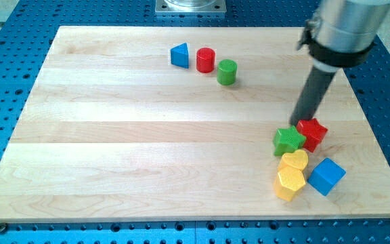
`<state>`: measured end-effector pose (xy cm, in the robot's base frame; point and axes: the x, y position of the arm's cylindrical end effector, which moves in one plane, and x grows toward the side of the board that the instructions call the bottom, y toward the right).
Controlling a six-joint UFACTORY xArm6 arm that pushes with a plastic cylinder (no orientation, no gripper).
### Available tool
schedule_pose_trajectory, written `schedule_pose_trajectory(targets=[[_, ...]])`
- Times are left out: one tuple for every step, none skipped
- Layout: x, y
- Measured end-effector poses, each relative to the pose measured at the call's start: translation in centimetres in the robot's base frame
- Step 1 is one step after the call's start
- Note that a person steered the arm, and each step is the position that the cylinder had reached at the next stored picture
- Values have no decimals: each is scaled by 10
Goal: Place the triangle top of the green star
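The blue triangle [179, 55] lies near the view's top, left of centre. The green star [289, 140] sits at the view's lower right, touching a red star-like block [313, 133] on its right. My tip [298, 123] rests on the board just above the green star, at the upper left of the red block, far right of the triangle.
A red cylinder [206, 60] and a green cylinder [227, 72] stand right of the triangle. Below the green star lie a yellow heart-like block [294, 161], a yellow hexagon [290, 183] and a blue cube [326, 176]. The board's right edge [378, 135] is close.
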<state>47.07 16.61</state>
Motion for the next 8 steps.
schedule_pose_trajectory(targets=[[-58, -4], [-133, -11], [-193, -37], [-209, -120], [-202, -201], [-169, -218], [-113, -196], [-59, -197]])
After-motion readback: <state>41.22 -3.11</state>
